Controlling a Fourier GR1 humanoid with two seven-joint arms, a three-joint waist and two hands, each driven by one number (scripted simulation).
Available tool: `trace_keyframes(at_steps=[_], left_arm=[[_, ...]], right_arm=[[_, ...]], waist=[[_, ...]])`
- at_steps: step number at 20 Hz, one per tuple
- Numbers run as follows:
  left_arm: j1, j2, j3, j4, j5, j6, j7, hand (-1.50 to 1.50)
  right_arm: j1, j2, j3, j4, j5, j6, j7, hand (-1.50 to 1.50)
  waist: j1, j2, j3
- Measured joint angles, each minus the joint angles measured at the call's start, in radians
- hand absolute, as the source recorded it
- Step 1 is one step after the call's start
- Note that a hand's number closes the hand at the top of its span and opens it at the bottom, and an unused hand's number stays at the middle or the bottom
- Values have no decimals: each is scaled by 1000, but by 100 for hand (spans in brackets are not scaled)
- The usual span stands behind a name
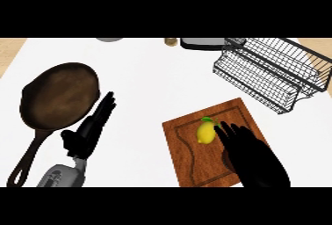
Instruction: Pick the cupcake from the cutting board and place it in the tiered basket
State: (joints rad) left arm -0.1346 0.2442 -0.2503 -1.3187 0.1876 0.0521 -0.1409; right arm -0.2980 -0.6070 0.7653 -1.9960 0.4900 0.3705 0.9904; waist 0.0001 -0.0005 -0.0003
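Starting at the right hand (251, 154): low on the right, lying over the cutting board (183, 147), fingers (225, 130) out straight and a little apart, not curled round anything. Pointing up and left at a small yellow lemon (205, 132) with a green leaf on top. No cupcake to see on the board, only this lemon. Fingertips right up against the lemon's right side; hard to tell if touching or just beside. All black on black here, so hard to pick out the thumb. Lower right corner of the board hidden under the hand and arm, and the board's bottom edge cut off.

Up and to the right of the board, the tiered basket (272, 70), made of black wire, tilted, close to the board's top corner but not touching. Just a thin gap of white there.

Across to the left hand (89, 129): open too, fingers straight and pointing up, holding nothing. Just beside the right edge of the frying pan (58, 94). Grey forearm (62, 176) cut off at the bottom. Pan's long handle running down to the lower left.

Lots of bare white counter (156, 74) between the pan, the board and the basket, so plenty of open room in the middle.

Along the top edge, three cut-off things: a grey round thing (110, 39), a small brown thing (171, 41) and a dark flat thing (202, 43). Too little showing to name them.
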Motion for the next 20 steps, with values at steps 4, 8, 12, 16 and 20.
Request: trace_keyframes(at_steps=[4, 8, 12, 16, 20], left_arm=[[6, 5, 19, -17, -6, -16, 17, 0], [23, 1, 31, -33, -18, -30, 16, 0], [21, -14, 51, -32, -31, -42, 20, 0], [14, -31, 70, -27, -52, -54, 25, 0], [19, -46, 88, -29, -69, -69, 30, 0]], right_arm=[[51, 12, -31, 3, 48, 6, -14, -150], [102, 39, -47, 61, 114, 2, -43, -150], [125, 71, -95, 117, 150, 13, -93, -150], [147, 102, -136, 169, 192, 39, -155, -150], [169, 138, -168, 243, 249, 21, -233, -150]], waist=[[-1, 0, 0], [0, 0, 0], [0, 0, 0], [0, 0, 0], [0, 0, 0]])
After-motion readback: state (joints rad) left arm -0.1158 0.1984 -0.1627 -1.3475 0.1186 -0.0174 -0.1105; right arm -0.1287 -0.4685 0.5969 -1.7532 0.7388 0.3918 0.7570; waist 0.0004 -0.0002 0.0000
